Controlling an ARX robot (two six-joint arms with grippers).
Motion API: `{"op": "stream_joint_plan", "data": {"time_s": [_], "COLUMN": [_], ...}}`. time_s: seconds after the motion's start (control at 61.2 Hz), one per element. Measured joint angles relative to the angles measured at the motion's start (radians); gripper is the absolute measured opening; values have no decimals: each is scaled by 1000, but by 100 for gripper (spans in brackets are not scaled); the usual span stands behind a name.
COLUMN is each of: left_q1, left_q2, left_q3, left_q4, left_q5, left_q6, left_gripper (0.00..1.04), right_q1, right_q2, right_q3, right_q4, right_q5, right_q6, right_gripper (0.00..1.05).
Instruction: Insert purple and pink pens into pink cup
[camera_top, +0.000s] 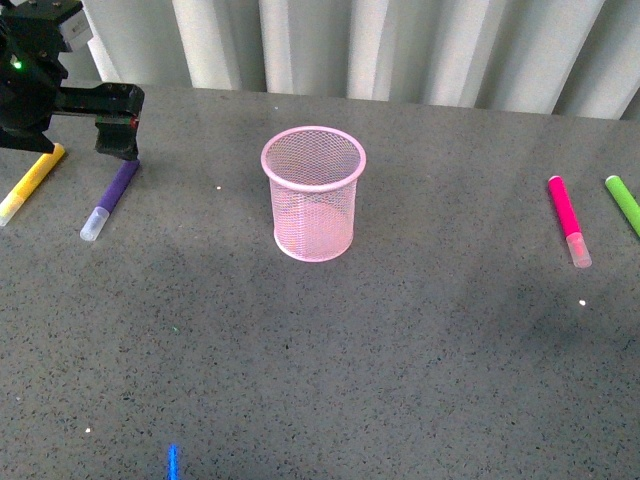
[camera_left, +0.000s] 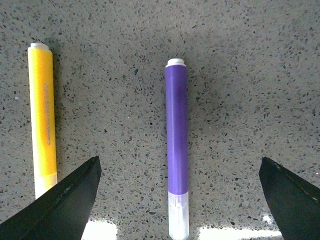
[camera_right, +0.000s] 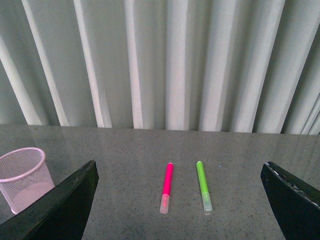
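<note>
Left wrist view: left jaws spread wide over purple pen (camera_left: 176, 130), flat on surface (camera_left: 110, 75); right jaws spread too. Likely light, stiff, slick; pinch mid-barrel. Pink pen (camera_top: 565, 212) right of cup (camera_top: 313, 215).

We note bare table (camera_left: 115, 125) both sides of the purple pen (camera_left: 176, 145); yellow pen (camera_left: 42, 115) lies nearby. Cup (camera_top: 313, 195) stands clear all round, mouth open. Green pen (camera_top: 623, 203) flanks pink pen (camera_top: 567, 218).
</note>
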Motion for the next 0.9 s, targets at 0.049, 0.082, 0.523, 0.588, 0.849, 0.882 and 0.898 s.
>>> {"op": "stream_joint_plan", "data": {"time_s": [0.049, 0.082, 0.523, 0.588, 0.849, 0.882, 0.898], "left_q1": [2, 2, -16, -21, -32, -33, -33], "left_q2": [13, 21, 97, 110, 164, 174, 181], "left_q3": [11, 20, 82, 93, 135, 143, 149], "left_q4": [-9, -14, -29, -30, -42, -46, -48], "left_q5": [10, 13, 8, 8, -11, -16, -20], "left_q6": [0, 0, -3, -3, -3, -2, -2], "left_gripper": [98, 98, 98, 98, 98, 98, 98], "right_q1": [0, 0, 0, 0, 0, 0, 0], "right_q2": [0, 0, 0, 0, 0, 0, 0], "right_q3": [0, 0, 0, 0, 0, 0, 0], "right_q4": [0, 0, 0, 0, 0, 0, 0], "right_q5": [0, 0, 0, 0, 0, 0, 0], "right_q6": [0, 0, 0, 0, 0, 0, 0], "right_gripper": [98, 98, 98, 98, 98, 98, 98]}}
